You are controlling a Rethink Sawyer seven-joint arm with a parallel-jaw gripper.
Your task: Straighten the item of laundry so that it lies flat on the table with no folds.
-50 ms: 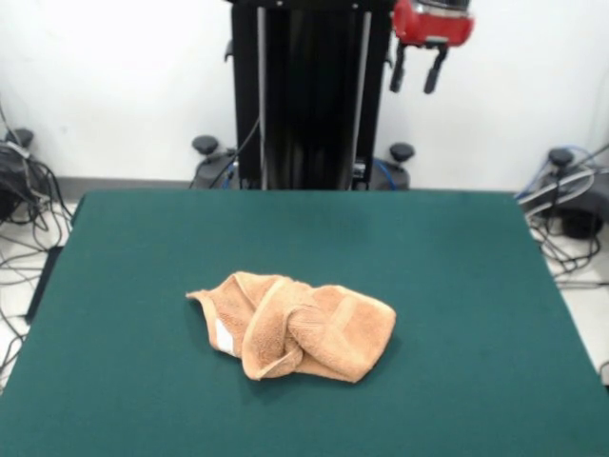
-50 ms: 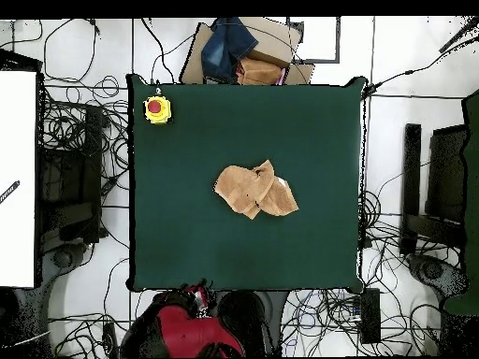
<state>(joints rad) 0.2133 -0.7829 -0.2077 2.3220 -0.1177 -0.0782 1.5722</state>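
Pincer (image 1: 417, 69) held raised, fingers parted, empty; crumpled towel (image 1: 295, 327) seen well below on green table (image 1: 457, 286), cables on surrounding floor.

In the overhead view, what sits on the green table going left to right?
Yellow box with the red button near the left corner → crumpled towel near the middle of the table.

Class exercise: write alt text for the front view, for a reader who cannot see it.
A crumpled tan-orange towel, folded over itself with a small white label showing, lies near the middle of a dark green table. The robot's gripper hangs high behind the table, jaws apart, well clear of the towel.
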